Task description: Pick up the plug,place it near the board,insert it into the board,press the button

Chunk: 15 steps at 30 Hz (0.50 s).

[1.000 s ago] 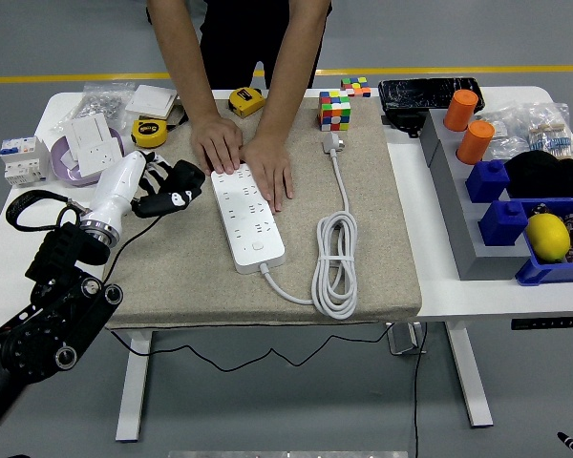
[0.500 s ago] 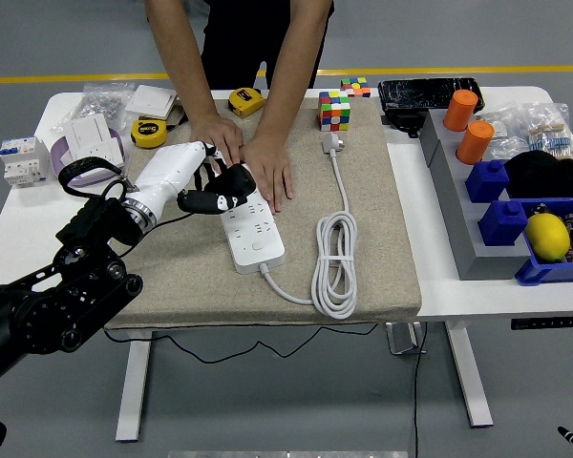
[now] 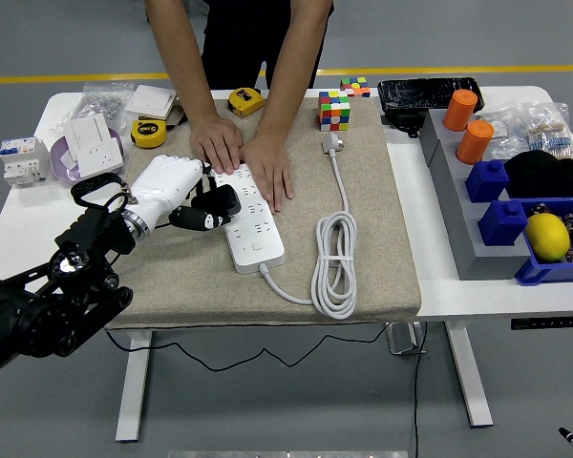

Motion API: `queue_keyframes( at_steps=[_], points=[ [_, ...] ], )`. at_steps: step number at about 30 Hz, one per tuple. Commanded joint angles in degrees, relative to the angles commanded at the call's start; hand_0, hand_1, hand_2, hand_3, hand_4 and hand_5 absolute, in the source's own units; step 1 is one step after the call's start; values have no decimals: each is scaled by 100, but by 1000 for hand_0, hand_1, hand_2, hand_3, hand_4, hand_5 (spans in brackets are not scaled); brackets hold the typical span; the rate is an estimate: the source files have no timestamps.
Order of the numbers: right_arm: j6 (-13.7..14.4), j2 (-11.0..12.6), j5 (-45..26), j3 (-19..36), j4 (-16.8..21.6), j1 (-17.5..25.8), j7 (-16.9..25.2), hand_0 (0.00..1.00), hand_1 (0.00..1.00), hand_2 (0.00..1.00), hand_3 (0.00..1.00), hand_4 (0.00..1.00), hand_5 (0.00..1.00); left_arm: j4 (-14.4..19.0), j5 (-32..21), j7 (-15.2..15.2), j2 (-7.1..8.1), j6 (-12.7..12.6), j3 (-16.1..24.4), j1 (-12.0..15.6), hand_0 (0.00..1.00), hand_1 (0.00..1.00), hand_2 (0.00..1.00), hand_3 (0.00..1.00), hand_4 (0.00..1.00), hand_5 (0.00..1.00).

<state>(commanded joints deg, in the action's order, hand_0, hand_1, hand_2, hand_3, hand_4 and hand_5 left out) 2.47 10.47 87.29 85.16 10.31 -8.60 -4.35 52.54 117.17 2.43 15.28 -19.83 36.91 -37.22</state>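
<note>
The plug (image 3: pixel 332 143) is seen in the left hand (image 3: pixel 186 196), whose fingers grip it at the board's left edge.

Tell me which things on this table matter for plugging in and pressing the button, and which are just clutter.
Job: power strip, held down by a person's hands; plug; coiled cord; left hand at the strip's left edge.

Clutter: Rubik's cube, tape measures, orange cylinders, blue bins, lemon.
</note>
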Motion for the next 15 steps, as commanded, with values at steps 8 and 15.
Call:
queue_keyframes(
  at_steps=[8, 15],
  points=[
    [2, 7, -10, -28, 0, -4, 0, 998, 839, 742, 748, 998, 833, -152, 57, -33, -89, -29, -104, -64, 453, 338, 370, 476, 641, 3],
    [1, 3, -15, -36, 0, -8, 2, 998, 840, 742, 748, 998, 834, -388, 56, -74, -185, -79, -120, -110, 457, 351, 380, 494, 666, 2]
  ],
)
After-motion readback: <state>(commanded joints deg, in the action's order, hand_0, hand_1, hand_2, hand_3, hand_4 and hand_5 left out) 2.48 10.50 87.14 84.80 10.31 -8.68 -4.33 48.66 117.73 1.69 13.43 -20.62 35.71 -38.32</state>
